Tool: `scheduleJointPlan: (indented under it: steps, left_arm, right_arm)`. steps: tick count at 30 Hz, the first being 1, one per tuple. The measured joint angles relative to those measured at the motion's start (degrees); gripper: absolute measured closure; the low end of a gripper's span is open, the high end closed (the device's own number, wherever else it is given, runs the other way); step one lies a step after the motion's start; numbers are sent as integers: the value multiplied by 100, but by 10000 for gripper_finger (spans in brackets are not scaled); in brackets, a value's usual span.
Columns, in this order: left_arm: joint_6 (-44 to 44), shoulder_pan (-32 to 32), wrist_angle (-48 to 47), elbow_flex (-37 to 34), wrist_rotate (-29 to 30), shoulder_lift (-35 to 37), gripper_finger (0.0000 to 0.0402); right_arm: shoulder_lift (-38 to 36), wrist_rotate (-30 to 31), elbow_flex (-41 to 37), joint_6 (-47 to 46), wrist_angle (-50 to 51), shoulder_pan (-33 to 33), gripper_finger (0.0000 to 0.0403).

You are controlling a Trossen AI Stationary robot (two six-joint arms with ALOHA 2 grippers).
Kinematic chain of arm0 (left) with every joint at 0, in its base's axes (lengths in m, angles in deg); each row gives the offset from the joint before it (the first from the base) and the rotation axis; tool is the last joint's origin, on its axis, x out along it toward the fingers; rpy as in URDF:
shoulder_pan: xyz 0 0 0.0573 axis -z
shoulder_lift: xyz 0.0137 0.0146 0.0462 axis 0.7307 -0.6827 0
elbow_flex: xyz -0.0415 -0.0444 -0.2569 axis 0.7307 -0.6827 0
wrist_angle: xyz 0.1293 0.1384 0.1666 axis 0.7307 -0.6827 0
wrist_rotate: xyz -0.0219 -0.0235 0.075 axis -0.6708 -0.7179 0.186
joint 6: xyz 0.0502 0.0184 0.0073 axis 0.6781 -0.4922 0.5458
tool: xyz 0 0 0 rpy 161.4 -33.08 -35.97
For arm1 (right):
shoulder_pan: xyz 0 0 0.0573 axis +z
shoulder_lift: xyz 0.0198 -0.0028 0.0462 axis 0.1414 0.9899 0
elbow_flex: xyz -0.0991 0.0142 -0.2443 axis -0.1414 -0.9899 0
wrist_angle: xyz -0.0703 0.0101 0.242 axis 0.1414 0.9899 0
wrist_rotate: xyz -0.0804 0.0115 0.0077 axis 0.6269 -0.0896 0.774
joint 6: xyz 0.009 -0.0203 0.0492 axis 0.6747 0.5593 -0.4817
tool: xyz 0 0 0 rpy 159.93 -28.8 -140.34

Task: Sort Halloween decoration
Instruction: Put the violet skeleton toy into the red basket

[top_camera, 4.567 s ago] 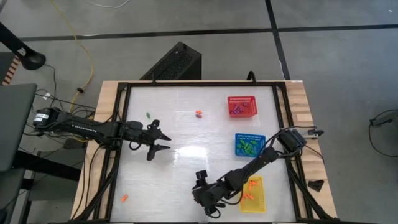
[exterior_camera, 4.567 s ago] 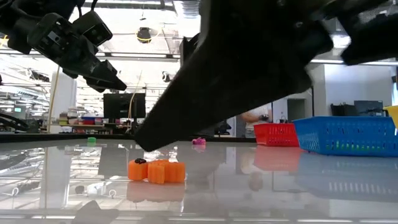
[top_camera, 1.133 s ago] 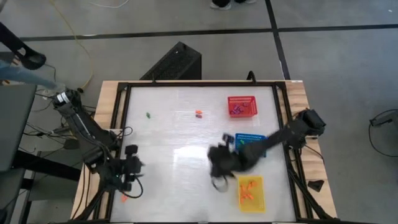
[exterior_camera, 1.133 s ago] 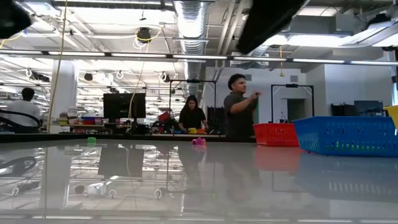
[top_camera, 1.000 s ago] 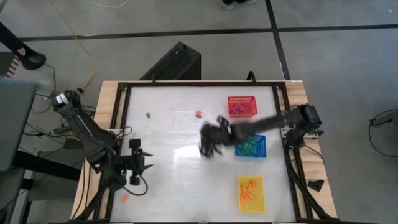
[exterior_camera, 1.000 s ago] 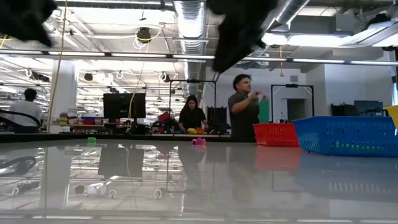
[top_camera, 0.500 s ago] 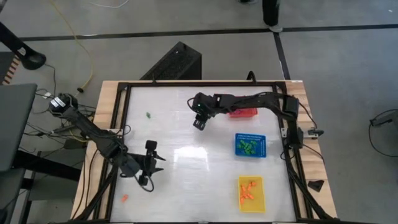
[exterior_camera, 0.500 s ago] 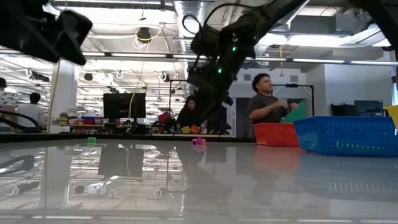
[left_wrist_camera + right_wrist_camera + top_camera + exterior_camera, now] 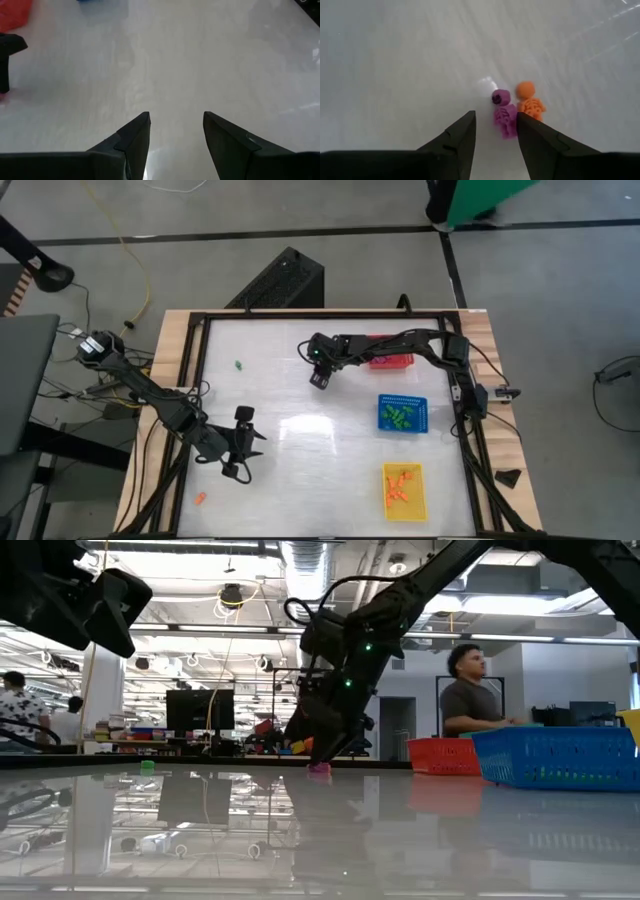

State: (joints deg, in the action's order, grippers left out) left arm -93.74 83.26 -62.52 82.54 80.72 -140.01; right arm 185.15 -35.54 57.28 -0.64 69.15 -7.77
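Two tiny skeleton trinkets, one purple (image 9: 504,118) and one orange (image 9: 530,104), lie side by side on the white table near its far edge. My right gripper (image 9: 495,120) is open and hangs just above them, pointing down; the purple one lies between its fingertips, closer to one finger. In the low view the right gripper (image 9: 320,745) stands over the pink trinket (image 9: 319,768). My left gripper (image 9: 252,446) is open above the table's left half. A green trinket (image 9: 238,364) and an orange one (image 9: 200,498) lie apart on the left.
A red basket (image 9: 398,360), partly under the right arm, a blue basket (image 9: 402,413) with green trinkets and a yellow basket (image 9: 403,490) with orange ones line the table's right side. Bare table lies between the arms. People stand in the room beyond.
My right gripper has swung from the table's near edge toward the far edge, to just above the purple and orange pair. My left gripper has shifted a little toward the table's near edge. An orange trinket has moved from the table into the yellow basket.
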Motion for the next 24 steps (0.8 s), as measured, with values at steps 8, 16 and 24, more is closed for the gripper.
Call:
scheduleJointPlan:
  steps: [8, 16, 24]
  left_arm:
    - [2, 0, 31, 0, 2, 0, 228]
    - [4, 0, 24, 0, -5, 0, 228]
    - [6, 0, 20, 0, -9, 0, 228]
  right_arm:
    - [127, 245, -2, -142, -213, -31, 237]
    - [427, 201, 24, -146, -157, 18, 239]
    - [293, 208, 13, -13, 44, 134, 331]
